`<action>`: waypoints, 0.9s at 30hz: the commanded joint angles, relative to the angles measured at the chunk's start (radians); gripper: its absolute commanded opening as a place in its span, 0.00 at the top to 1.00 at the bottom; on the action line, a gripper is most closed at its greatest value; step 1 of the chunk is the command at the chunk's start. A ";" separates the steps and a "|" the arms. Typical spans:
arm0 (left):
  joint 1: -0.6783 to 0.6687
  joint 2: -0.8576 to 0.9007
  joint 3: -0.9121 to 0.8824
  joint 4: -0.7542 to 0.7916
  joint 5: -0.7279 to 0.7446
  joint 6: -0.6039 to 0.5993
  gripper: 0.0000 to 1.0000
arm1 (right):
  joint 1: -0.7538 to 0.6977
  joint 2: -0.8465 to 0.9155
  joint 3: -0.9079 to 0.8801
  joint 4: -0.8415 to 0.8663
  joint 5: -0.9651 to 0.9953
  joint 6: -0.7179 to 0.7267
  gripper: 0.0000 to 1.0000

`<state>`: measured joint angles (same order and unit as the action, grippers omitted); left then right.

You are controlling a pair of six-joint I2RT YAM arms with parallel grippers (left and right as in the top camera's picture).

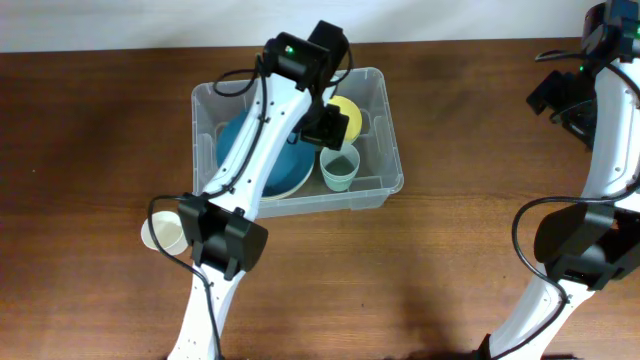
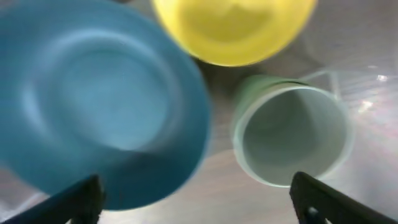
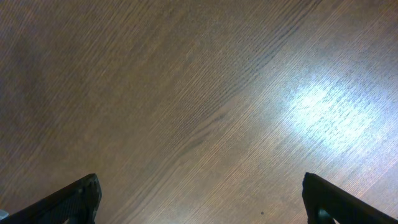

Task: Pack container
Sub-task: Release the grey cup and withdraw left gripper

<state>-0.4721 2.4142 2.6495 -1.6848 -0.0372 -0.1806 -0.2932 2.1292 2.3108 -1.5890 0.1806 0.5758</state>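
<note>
The clear plastic container (image 1: 392, 150) stands at the table's back centre. It holds a blue bowl (image 1: 232, 140) on a pale plate (image 1: 290, 186), a yellow bowl (image 1: 347, 110) and a pale green cup (image 1: 340, 170). My left gripper (image 1: 330, 125) hovers over the container, open and empty. In the left wrist view it (image 2: 199, 202) is above the gap between the blue bowl (image 2: 93, 106) and the upright green cup (image 2: 292, 137), with the yellow bowl (image 2: 233, 28) beyond. My right gripper (image 1: 560, 100) is open and empty over bare table (image 3: 199, 199).
A white cup (image 1: 163, 233) stands on the wooden table left of my left arm. The right arm is at the far right edge, well away from the container. The container's clear floor (image 2: 367, 81) shows beside the green cup.
</note>
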 commanded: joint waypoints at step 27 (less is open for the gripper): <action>0.730 -0.876 -1.017 0.116 -0.055 -0.305 0.01 | -0.001 0.005 -0.002 0.001 0.002 0.009 0.01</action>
<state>0.2489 1.5639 1.7378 -1.6020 -0.1505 -0.4580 -0.2932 2.1296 2.3093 -1.5890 0.1806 0.5758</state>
